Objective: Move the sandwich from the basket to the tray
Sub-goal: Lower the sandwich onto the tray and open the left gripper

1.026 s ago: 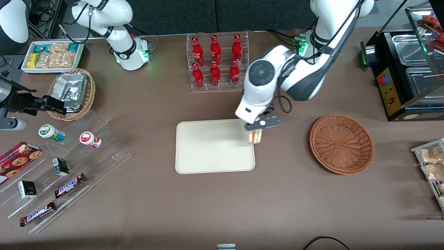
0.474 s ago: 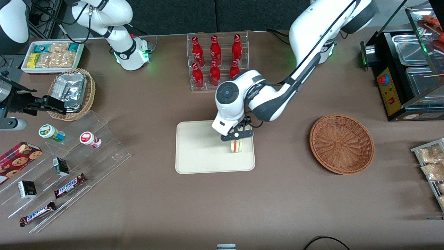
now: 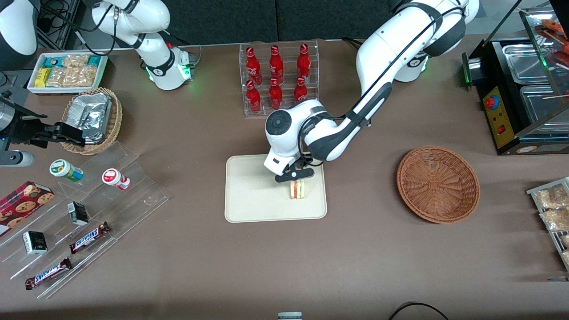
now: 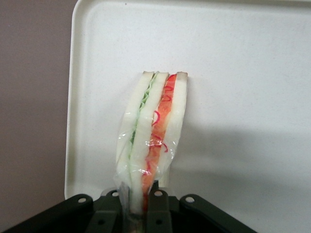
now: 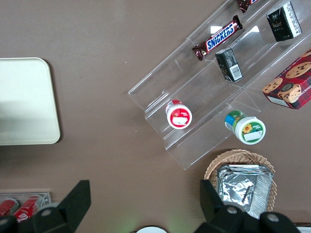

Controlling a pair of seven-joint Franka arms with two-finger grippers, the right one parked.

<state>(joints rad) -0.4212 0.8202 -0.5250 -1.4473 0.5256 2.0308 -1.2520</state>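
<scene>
Front view: brown table [image 3: 364, 258] under everything, crowded at both ends. Next in size, the tray [image 3: 253, 195], flat and cream-white, near the table's middle, nearer the camera than the rack of red bottles [image 3: 278, 78]. Then the basket [image 3: 438, 184], reddish-brown wicker, well apart from the tray toward the working arm's end, with nothing visible inside. Smaller again, the gripper [image 3: 297, 177], low over the part of the tray nearest the basket, clamped on one end of the sandwich [image 3: 298, 189]. Smallest, the sandwich itself: a pale wedge in clear wrap, red-orange and green layers showing on its edge, above the tray's surface well inside the rim; whether touching the tray or just clear of it, impossible to tell from here. On the wrist camera, black fingers [image 4: 158, 201] pinched tight on the wrapped bread [image 4: 153, 131], layers standing on edge, white tray [image 4: 243, 58] filling the background. Probably the placing step: carry over, set-down and release pending. Next move likely a short, gentle lowering until the wedge bears on the tray, then a parting of the fingers and a straight lift, slow enough not to drag the clinging wrap or tip the narrow wedge.
</scene>
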